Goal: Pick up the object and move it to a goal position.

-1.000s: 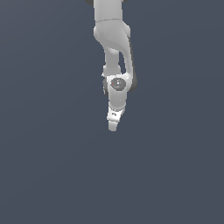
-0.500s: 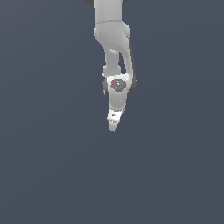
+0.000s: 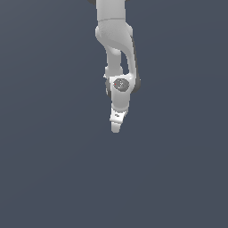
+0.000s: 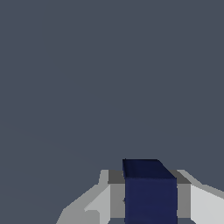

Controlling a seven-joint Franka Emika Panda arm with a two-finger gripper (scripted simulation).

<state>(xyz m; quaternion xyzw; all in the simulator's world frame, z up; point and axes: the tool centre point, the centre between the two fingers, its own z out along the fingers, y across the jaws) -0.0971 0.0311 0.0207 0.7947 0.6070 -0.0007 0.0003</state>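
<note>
Your dark navy-blue block (image 4: pixel 150 192) looks rigid and light, with flat vertical faces that suit a squeeze across two opposite sides; judged from its smooth render, it could slip if held near an edge. In the wrist view it sits low and right of centre, between the white fingers (image 4: pixel 205 203) of the pincer (image 4: pixel 148 205), which appear closed against it. In the exterior view the white pincer (image 3: pixel 116 127) hangs just below mid-frame, and the block is hidden there.
</note>
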